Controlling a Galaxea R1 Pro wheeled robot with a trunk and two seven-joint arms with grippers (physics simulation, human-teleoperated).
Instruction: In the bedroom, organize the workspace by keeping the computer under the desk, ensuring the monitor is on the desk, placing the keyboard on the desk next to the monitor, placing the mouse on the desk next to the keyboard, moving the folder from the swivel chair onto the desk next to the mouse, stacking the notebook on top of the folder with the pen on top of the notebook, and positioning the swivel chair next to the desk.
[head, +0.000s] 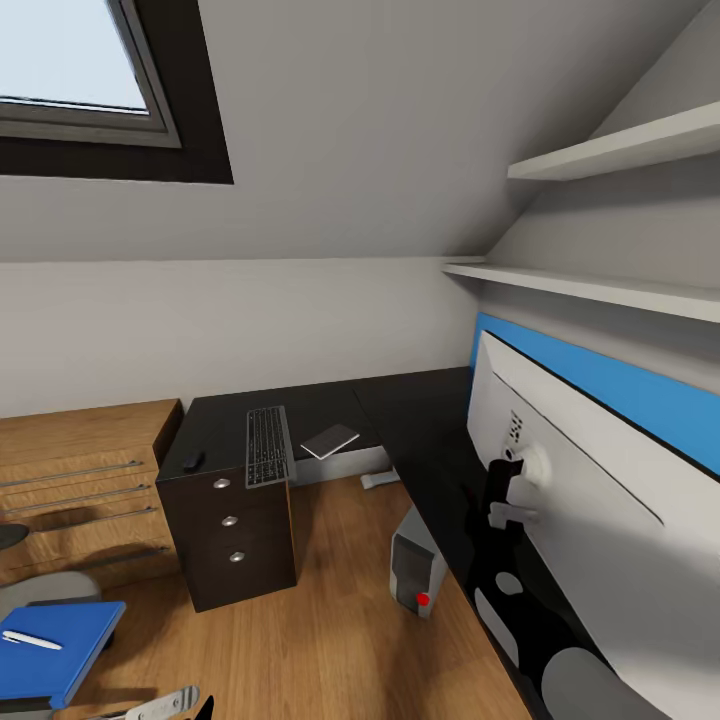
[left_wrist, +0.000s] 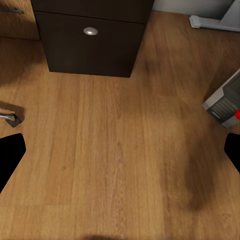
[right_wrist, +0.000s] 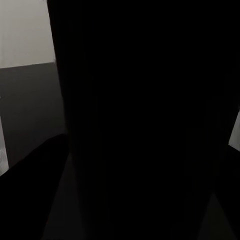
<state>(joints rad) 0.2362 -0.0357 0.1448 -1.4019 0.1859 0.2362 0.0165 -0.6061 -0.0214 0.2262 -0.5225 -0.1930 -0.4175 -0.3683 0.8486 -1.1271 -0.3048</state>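
Observation:
The monitor (head: 580, 500) stands over the black desk (head: 420, 420) at the right, its pale back toward me. My right gripper (head: 503, 508) is at its black stand (right_wrist: 145, 110), which sits tight between the fingers; it looks shut on it. On the desk's left wing lie the keyboard (head: 268, 445), the mouse (head: 193, 460) and the grey notebook (head: 330, 440). The computer (head: 415, 570) stands on the floor below the desk edge. At lower left the blue folder (head: 55, 645) lies on the swivel chair (head: 50, 592), with the pen (head: 30, 640) on it. My left gripper (left_wrist: 120, 152) hangs open over the floor.
A dark drawer pedestal (head: 235, 530) carries the desk's left end, and a wooden drawer unit (head: 80, 480) stands left of it. Wall shelves (head: 620, 150) jut out above the desk's right side. A chrome chair leg (left_wrist: 9, 117) lies near my left gripper. Wooden floor (left_wrist: 125, 150) is open between chair and desk.

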